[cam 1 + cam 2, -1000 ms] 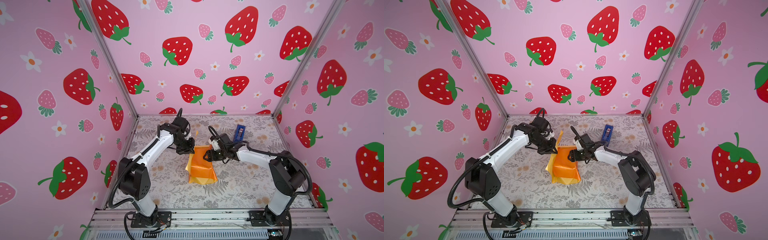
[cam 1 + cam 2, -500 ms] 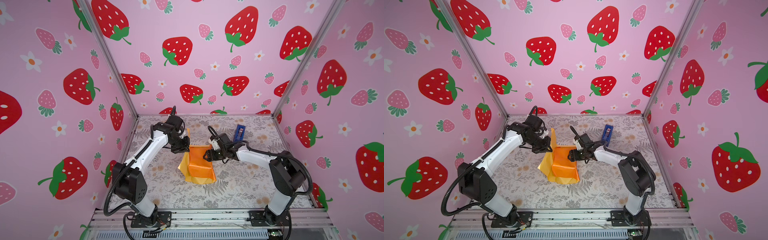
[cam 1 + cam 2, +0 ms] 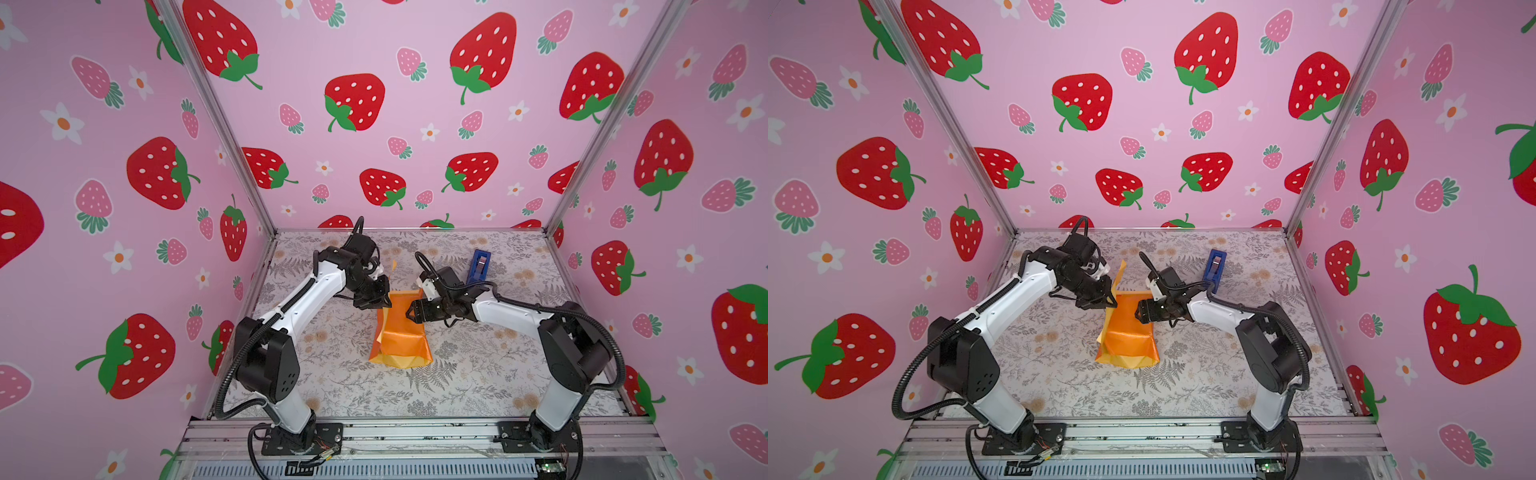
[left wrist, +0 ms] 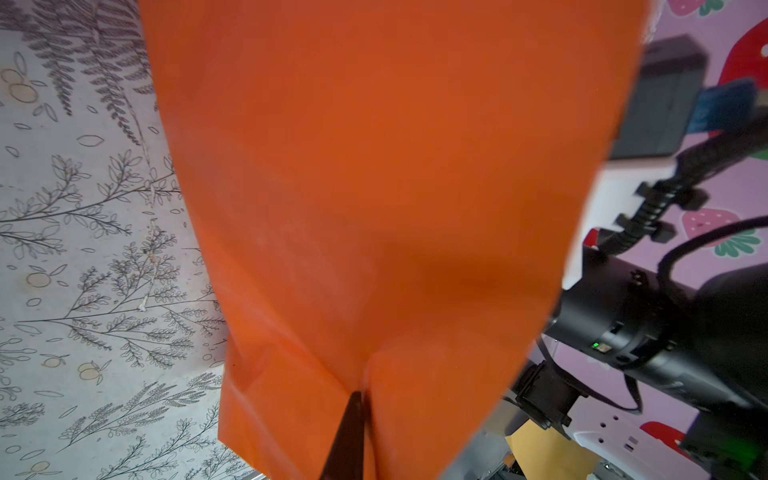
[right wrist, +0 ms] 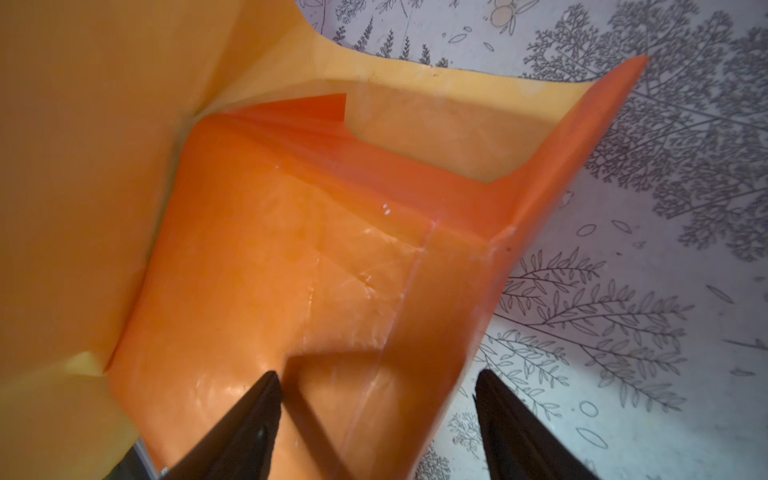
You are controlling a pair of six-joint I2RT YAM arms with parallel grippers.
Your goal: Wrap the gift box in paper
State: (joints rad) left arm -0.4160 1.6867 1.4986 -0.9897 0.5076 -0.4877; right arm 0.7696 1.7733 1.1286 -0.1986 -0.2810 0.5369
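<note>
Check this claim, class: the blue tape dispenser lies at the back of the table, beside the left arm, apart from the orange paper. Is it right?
Wrong arm. Both top views show the blue tape dispenser at the back of the table, beside the right arm, apart from the orange paper.

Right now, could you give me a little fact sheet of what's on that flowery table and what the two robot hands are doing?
paper: creased glossy orange sheet, pale yellow underside, bundled mid-table, one flap raised
left hand: closed on the raised flap
right hand: open, fingertips at the bundle's right edge
gift box: not visible; possibly under the paper
tape dispenser: narrow blue plastic, back right, untouched
table: grey fern-print surface
</note>
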